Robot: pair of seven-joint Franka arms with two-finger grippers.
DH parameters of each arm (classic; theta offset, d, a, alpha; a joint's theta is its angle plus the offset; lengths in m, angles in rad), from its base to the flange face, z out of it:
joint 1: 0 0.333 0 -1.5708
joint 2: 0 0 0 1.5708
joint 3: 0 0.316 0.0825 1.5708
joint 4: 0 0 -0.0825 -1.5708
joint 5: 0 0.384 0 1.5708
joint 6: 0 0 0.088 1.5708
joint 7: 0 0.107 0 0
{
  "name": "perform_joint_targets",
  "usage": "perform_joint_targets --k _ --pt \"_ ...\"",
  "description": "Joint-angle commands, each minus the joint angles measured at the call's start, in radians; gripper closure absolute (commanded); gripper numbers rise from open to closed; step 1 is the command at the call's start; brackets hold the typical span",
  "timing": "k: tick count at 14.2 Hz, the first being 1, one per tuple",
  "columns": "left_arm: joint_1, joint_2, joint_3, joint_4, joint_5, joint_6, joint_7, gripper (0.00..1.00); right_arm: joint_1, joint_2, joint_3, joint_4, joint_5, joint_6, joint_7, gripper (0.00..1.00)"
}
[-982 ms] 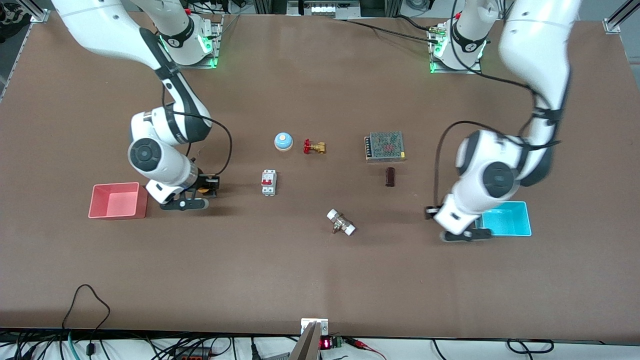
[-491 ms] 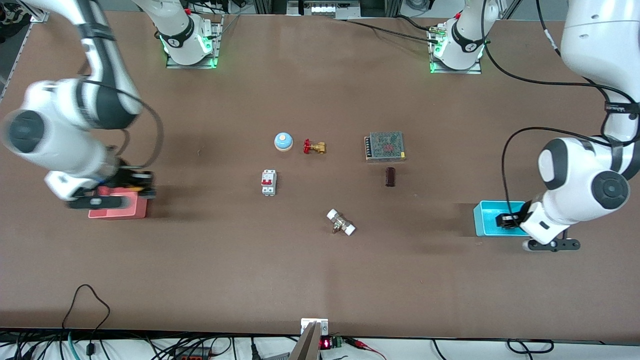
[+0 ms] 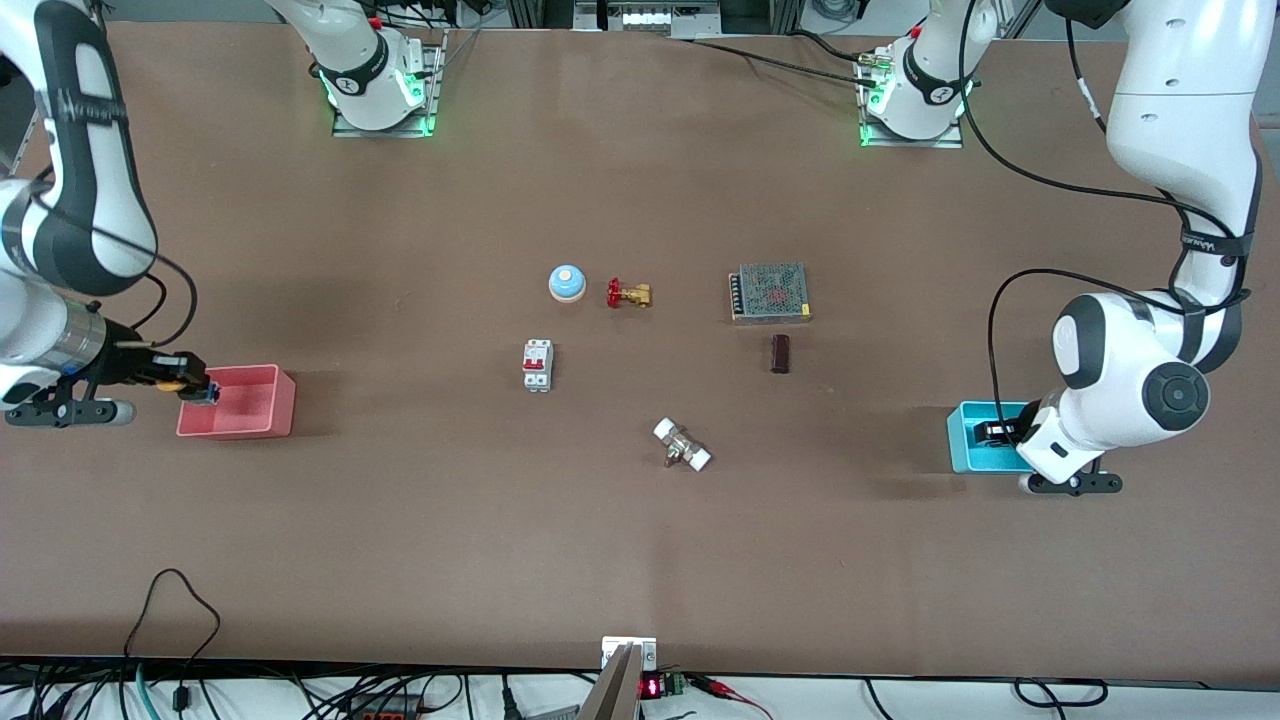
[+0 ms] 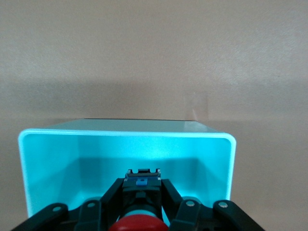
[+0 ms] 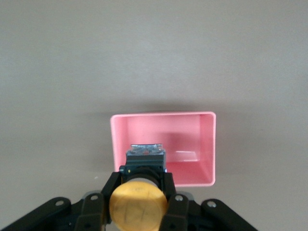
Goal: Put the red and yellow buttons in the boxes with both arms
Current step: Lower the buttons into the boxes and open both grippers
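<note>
My right gripper (image 3: 190,388) is shut on the orange-yellow button (image 3: 172,384) and holds it over the pink box's (image 3: 236,432) outer edge, at the right arm's end of the table. In the right wrist view the yellow cap (image 5: 138,207) sits between the fingers of the right gripper (image 5: 142,175), with the empty pink box (image 5: 192,180) just ahead. My left gripper (image 3: 993,432) hangs over the cyan box (image 3: 960,445). In the left wrist view the left gripper (image 4: 142,185) is shut on the red button (image 4: 138,224) above the box's cyan wall (image 4: 125,134).
Mid-table lie a blue dome bell (image 3: 566,283), a brass valve with a red handle (image 3: 628,294), a white circuit breaker (image 3: 537,365), a mesh-topped power supply (image 3: 769,292), a dark brown block (image 3: 780,353) and a white-ended fitting (image 3: 682,446).
Both arms swung outward with their buttons. The right gripper crossed the pink box to its outer edge. The left gripper moved over the cyan box, then shifted back slightly.
</note>
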Motion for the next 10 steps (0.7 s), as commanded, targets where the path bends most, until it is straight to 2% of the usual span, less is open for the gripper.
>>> perform_joint_targets --k 1,4,5,6,7,8,10 --pt "0.009 -0.009 -0.005 -0.026 -0.007 0.03 0.022 0.88 -0.005 0.076 0.003 0.02 0.014 0.059 -0.023 0.98" --pt "0.011 0.006 -0.005 -0.026 -0.007 0.055 0.022 0.86 -0.008 0.136 0.003 0.017 0.012 0.131 -0.023 0.97" --pt "0.014 0.005 -0.005 -0.026 -0.007 0.052 0.022 0.82 -0.008 0.151 0.003 0.016 0.012 0.148 -0.023 0.97" --pt "0.014 0.003 -0.005 -0.026 -0.007 0.05 0.022 0.71 -0.008 0.163 0.003 0.014 0.012 0.152 -0.023 0.96" --pt "0.015 0.003 -0.005 -0.026 -0.007 0.05 0.022 0.37 -0.008 0.174 0.003 0.011 0.011 0.152 -0.023 0.94" --pt "0.015 -0.001 -0.005 -0.025 -0.007 0.046 0.022 0.15 -0.005 0.186 0.003 0.011 0.011 0.152 -0.023 0.93" --pt "0.015 -0.015 -0.005 -0.023 -0.007 0.021 0.022 0.01 -0.005 0.199 0.003 0.008 0.011 0.152 -0.023 0.93"
